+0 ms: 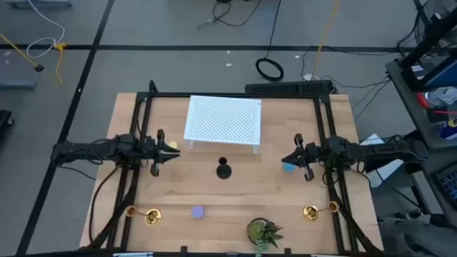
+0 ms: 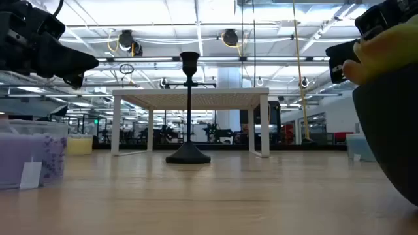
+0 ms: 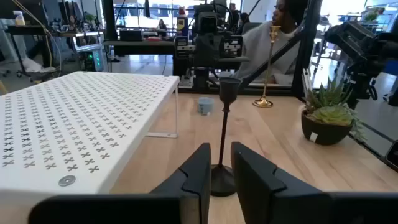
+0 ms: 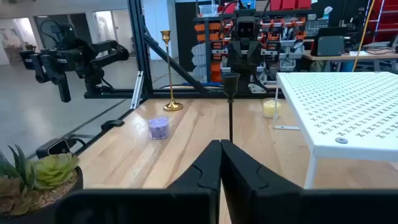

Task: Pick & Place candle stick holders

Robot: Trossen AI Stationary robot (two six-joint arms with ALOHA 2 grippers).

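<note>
The short black candlestick [image 1: 223,170] stands upright on its round base at mid-table, in front of the white rack; it also shows in the low view [image 2: 189,111]. One gold candlestick [image 1: 146,215] stands near the near left corner, the other [image 1: 318,211] near the near right corner. My left gripper [image 1: 173,151] hovers left of the black candlestick, pointing at it [image 3: 225,124], with its fingers a narrow gap apart and empty. My right gripper [image 1: 284,160] hovers to its right, shut and empty, also pointing at it [image 4: 231,106].
The white perforated rack [image 1: 223,120] stands at the far middle. A yellow jar candle [image 1: 171,145] lies by my left gripper, a blue one [image 1: 288,168] under my right gripper, and a purple one [image 1: 198,211] near the front. A potted succulent [image 1: 263,232] sits at the near edge. A person [image 3: 283,25] shows beyond the table.
</note>
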